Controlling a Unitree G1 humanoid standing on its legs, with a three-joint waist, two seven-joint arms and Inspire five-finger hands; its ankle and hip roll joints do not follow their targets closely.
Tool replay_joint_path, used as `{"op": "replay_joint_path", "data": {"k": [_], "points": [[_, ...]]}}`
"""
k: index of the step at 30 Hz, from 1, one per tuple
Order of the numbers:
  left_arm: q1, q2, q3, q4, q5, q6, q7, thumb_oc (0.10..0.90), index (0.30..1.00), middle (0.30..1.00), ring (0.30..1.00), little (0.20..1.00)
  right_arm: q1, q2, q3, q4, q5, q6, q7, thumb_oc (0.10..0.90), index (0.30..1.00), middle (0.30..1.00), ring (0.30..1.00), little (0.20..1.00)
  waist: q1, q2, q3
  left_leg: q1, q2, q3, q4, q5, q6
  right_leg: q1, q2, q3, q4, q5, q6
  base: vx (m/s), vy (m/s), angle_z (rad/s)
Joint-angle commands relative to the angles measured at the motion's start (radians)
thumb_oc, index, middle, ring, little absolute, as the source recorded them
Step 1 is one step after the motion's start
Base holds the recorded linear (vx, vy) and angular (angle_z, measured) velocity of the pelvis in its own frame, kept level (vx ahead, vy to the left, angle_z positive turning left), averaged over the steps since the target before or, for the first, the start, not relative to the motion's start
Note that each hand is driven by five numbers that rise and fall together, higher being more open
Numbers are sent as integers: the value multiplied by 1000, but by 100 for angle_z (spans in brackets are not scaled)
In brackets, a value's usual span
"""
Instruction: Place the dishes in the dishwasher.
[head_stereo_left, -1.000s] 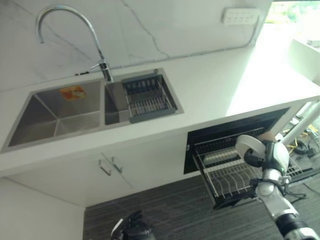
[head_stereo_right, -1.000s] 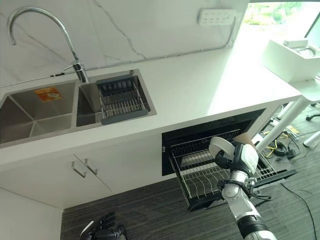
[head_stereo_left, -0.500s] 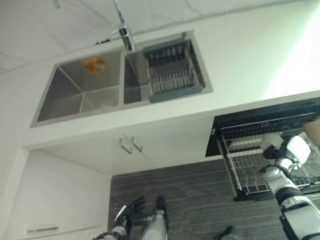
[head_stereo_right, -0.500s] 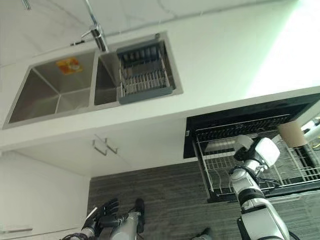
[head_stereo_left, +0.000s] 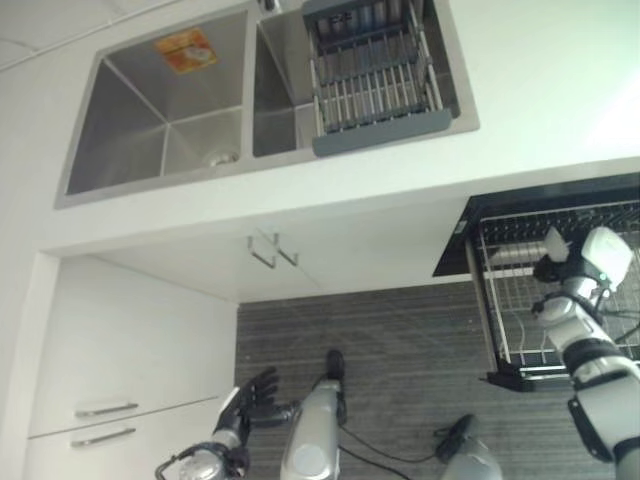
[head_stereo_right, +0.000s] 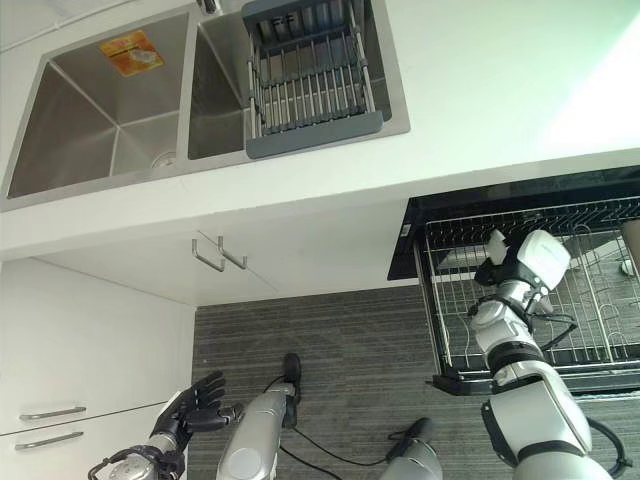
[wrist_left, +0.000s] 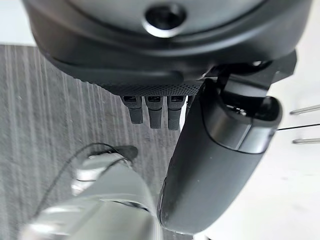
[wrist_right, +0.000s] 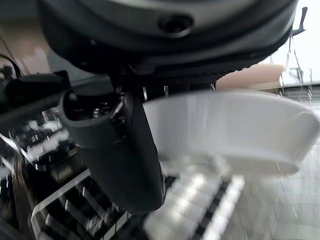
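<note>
A fitted kitchen, seen from above.

A white surface (head_stereo_right: 480, 90) carries a stainless double sink (head_stereo_right: 110, 110) with a grey drying rack (head_stereo_right: 305, 75) set over its smaller basin. Below the surface run white cabinet doors with metal handles (head_stereo_right: 220, 255) and, to the left, white drawers (head_stereo_right: 60, 420) with bar pulls. To the right a built-in dishwasher (head_stereo_right: 500, 215) stands open under the surface, its wire rack (head_stereo_right: 590, 300) pulled out over a floor of dark grey striped carpet (head_stereo_right: 340, 350).
</note>
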Motion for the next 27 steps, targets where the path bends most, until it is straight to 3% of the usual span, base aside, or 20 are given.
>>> {"op": "replay_joint_path", "data": {"k": [1, 10, 15, 21, 22, 27], "points": [[10, 71, 6, -39, -31, -16, 24, 800, 900, 900, 900, 900, -38, -31, 5, 17, 136, -57, 144, 800, 900, 900, 900, 900, 3, -30, -29, 44, 30, -19, 100, -171, -41, 1, 16, 31, -66, 27, 10, 0, 0, 0], [1, 78, 44, -47, -17, 21, 30, 800, 900, 900, 900, 900, -13, -51, -70, 11, 316, -24, 330, 800, 900, 900, 900, 900, -22, -64, -32, 81, 63, 6, 100, -170, -51, 13, 26, 41, -66, 31, 11, -3, -3, -6], [13, 78, 67, -47, 6, 46, 23, 800, 900, 900, 900, 900, 50, -65, -121, -54, 417, -68, 378, 800, 900, 900, 900, 900, -45, -86, -44, 111, 76, 23, 100, -171, -55, 32, 34, 50, -66, 31, 11, 24, 1, -2], [47, 64, 101, -45, 46, 57, 20, 800, 900, 900, 900, 900, 166, -77, -204, -297, 511, -76, 356, 800, 900, 900, 900, 900, -90, -115, -66, 151, 96, 54, 100, -174, -62, 51, 48, 70, -66, 26, 11, 51, -4, -16], [65, 56, 122, -46, 61, 63, 22, 800, 900, 900, 900, 900, 218, -82, -246, -419, 571, -71, 328, 800, 900, 900, 900, 900, -112, -126, -79, 170, 106, 70, 100, -176, -65, 59, 53, 79, -66, 23, 11, 92, -1, -23], [93, 12, 160, -4, 106, 43, 34, 800, 900, 900, 900, 900, 357, -30, -398, -673, 681, -89, 296, 800, 900, 900, 900, 900, -171, -143, -115, 210, 128, 107, 100, -181, -69, 71, 73, 113, -66, 11, 7, 87, 7, -29]]}}
